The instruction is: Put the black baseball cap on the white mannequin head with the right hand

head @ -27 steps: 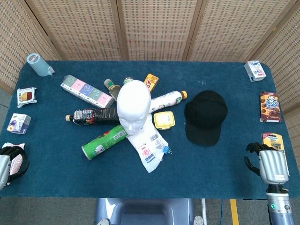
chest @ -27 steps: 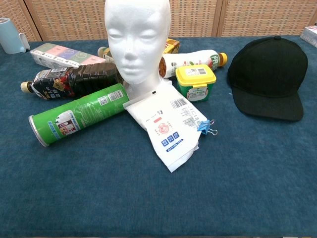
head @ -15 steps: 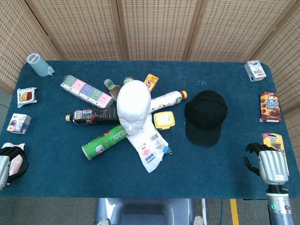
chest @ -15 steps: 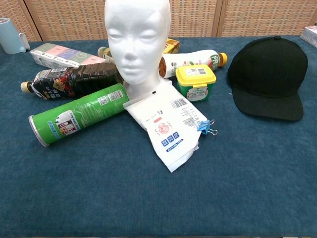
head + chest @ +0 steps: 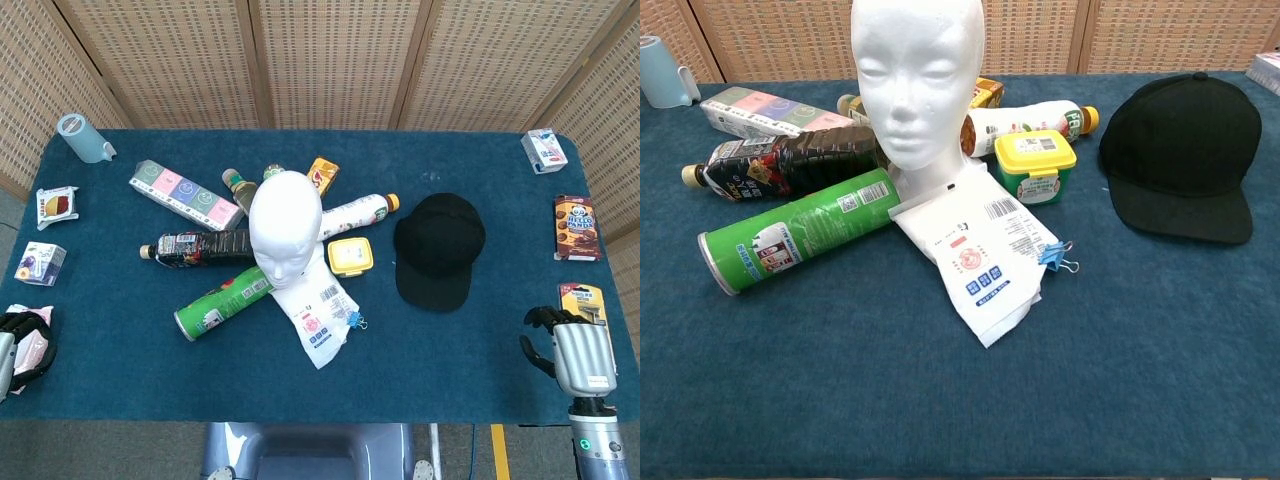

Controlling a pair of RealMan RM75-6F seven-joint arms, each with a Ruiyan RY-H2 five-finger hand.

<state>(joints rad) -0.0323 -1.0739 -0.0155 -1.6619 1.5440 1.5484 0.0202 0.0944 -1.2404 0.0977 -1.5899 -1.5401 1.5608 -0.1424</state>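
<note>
1. Waiting at the near table edge: right hand at the near right corner, fingers curled in, holding nothing; barely lower in frame than half a second ago, so reach not really begun.
2. Left hand parked at the near left edge, mostly cut off, slightly further out of frame than before; open or closed cannot be told.
3. Nothing else moved across the recent frames; task judged at the very start, cap untouched.
4. White printed pouch with blue binder clip lying flat nearest in the central cluster, under the mannequin's chin.
5. Green can on its side, left of the pouch.
6. Black baseball cap crown up on the cloth, brim toward the robot, right of the cluster, well apart from the right hand; path from that hand looks unblocked.
7. White mannequin head upright mid-table, bare.
8. Yellow-lidded tub between cap and head, white bottle just behind it; both low, likely a snag only if the cap is carried low.
9. Dark bottle lying left of the head.
10. Snack packs along the right edge, blue cup at the far left corner, all clear of the route.
</note>
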